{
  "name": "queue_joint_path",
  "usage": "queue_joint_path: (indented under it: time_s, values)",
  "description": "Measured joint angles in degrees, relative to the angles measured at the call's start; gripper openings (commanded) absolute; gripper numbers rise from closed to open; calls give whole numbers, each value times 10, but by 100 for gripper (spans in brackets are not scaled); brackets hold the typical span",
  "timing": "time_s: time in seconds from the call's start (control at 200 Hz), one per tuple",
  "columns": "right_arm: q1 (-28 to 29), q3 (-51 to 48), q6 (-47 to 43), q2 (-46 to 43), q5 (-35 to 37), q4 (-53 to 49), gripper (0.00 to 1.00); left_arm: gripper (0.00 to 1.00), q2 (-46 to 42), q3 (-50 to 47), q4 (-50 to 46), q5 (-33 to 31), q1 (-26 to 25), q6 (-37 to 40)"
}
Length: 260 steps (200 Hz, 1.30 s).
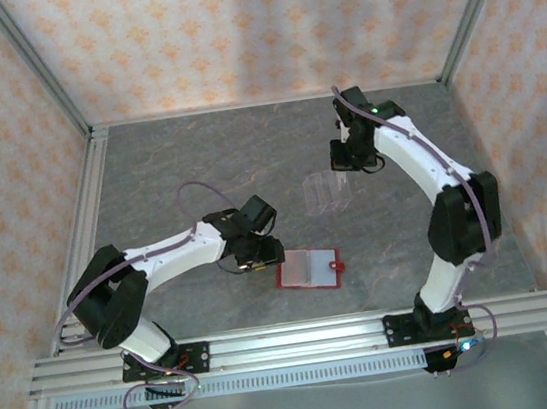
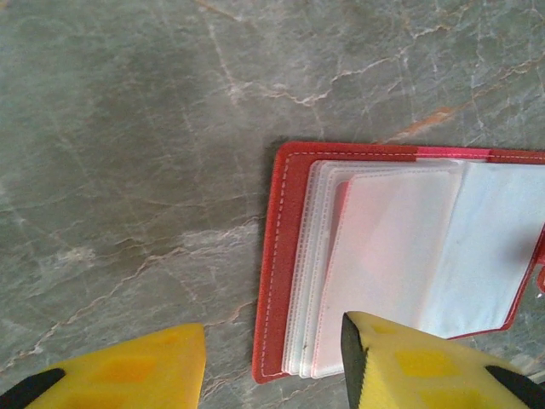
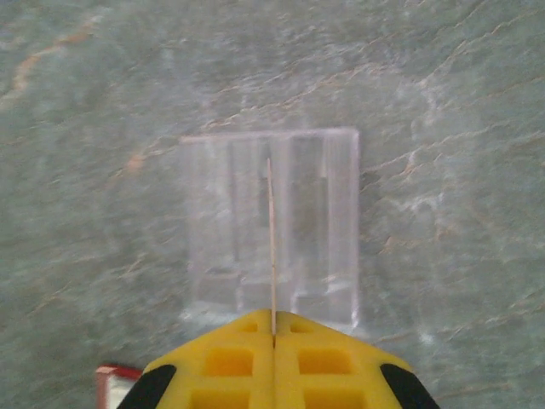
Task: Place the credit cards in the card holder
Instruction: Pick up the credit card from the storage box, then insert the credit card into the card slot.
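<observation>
Your right gripper (image 3: 273, 317) has its yellow fingers pressed together on a card (image 3: 272, 239). You see the card edge-on, as a thin line standing out from the fingertips. It hangs over the clear slotted rack (image 3: 324, 213), which stands on the grey marbled table (image 1: 198, 164), right of centre. You cannot tell whether the card's far end touches the rack.

Your left gripper (image 2: 272, 371) has its fingers (image 2: 128, 375) spread apart with nothing clamped between them. It sits just left of the red wallet (image 2: 285, 256). The wallet lies open and flat on the table, nearer to you than the rack and apart from it. Its pale sleeves face up and its round red snap tab (image 1: 339, 267) is on its right edge. In the left wrist view the wallet's left edge falls between the two fingers, and one finger overlaps a corner of the sleeves. Whether that finger touches them is unclear.
</observation>
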Motion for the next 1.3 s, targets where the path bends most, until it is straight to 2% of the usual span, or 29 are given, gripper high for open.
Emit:
queue_joint_path:
  time_s: [0.14, 0.29, 0.47, 0.671, 0.836, 1.301]
  values:
    - [20, -176, 58, -140, -73, 121, 0, 46, 26, 22, -9, -1, -9, 9]
    - [90, -349, 124, -254, -106, 244, 0, 46, 56, 50, -20, -2, -19, 21]
    - [147, -508, 188, -347, -108, 368, 0, 45, 77, 62, -31, -6, -24, 34]
    - [158, -632, 242, -444, -85, 467, 0, 42, 108, 70, -40, -15, -24, 40]
    - [164, -679, 268, -455, -75, 536, 0, 40, 111, 71, -39, -16, -24, 45]
    - [188, -740, 308, -404, -71, 671, 0, 38, 99, 49, -10, -16, -24, 35]
